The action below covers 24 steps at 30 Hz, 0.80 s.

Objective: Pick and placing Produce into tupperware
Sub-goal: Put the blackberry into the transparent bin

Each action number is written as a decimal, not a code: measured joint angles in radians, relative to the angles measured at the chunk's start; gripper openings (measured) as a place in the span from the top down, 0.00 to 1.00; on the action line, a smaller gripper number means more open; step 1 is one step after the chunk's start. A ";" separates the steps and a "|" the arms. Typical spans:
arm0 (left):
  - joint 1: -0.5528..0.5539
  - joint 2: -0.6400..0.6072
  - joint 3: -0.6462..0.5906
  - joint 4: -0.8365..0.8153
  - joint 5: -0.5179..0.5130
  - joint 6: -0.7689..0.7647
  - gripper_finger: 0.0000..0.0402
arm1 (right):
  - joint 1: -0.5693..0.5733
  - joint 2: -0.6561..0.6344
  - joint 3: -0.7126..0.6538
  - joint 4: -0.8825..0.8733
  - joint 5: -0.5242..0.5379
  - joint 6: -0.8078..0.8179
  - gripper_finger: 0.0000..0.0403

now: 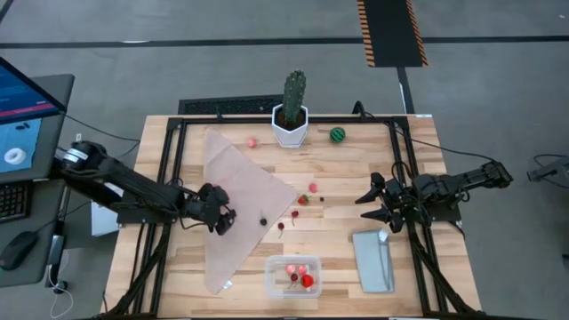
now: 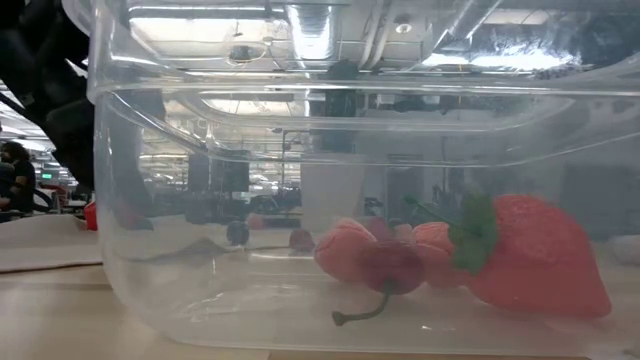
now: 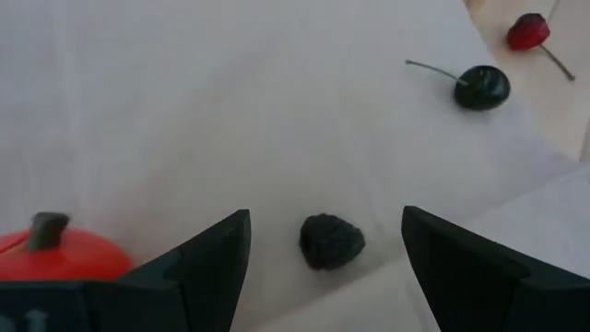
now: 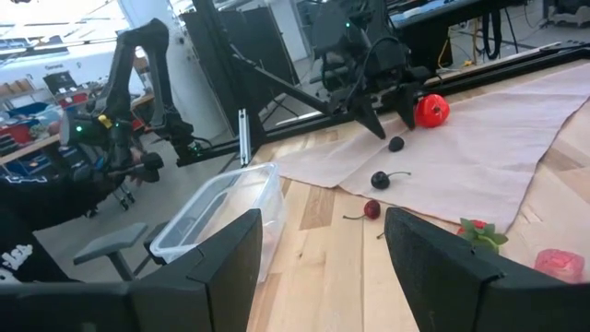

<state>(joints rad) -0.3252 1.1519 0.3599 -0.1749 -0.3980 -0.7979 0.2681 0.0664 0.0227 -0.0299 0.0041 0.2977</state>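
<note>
Clear tupperware [image 2: 300, 200], no legible writing.

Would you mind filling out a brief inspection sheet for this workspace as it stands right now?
Surface: wooden table, beige cloth spread on its left half.
Job's things: clear tub at the front edge holds a strawberry, a cherry and pink bits; a dark cherry, a dark berry and a green striped ball lie loose.
Clutter: cactus pot, grey-blue lid.
Hands: left hand open, straddling the dark berry on the cloth; right hand open, empty.
Cables: black ones at the table's right back corner and along its left side.
Surroundings: monitor left, concrete floor.
</note>
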 joint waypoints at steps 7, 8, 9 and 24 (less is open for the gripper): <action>0.000 0.068 0.000 0.006 0.000 -0.013 0.32 | 0.000 0.000 0.000 0.000 0.000 0.000 0.37; 0.000 0.078 0.000 0.010 0.000 -0.016 0.32 | 0.000 0.000 0.000 0.000 0.000 0.000 0.37; 0.000 0.084 0.000 0.011 0.001 -0.017 0.32 | 0.000 0.000 0.000 0.000 0.000 0.000 0.37; 0.000 0.111 0.000 0.028 0.008 -0.035 0.43 | 0.000 0.000 0.000 0.000 0.000 0.000 0.37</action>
<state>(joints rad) -0.3252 1.2633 0.3599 -0.1472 -0.3897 -0.8330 0.2680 0.0665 0.0227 -0.0299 0.0040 0.2974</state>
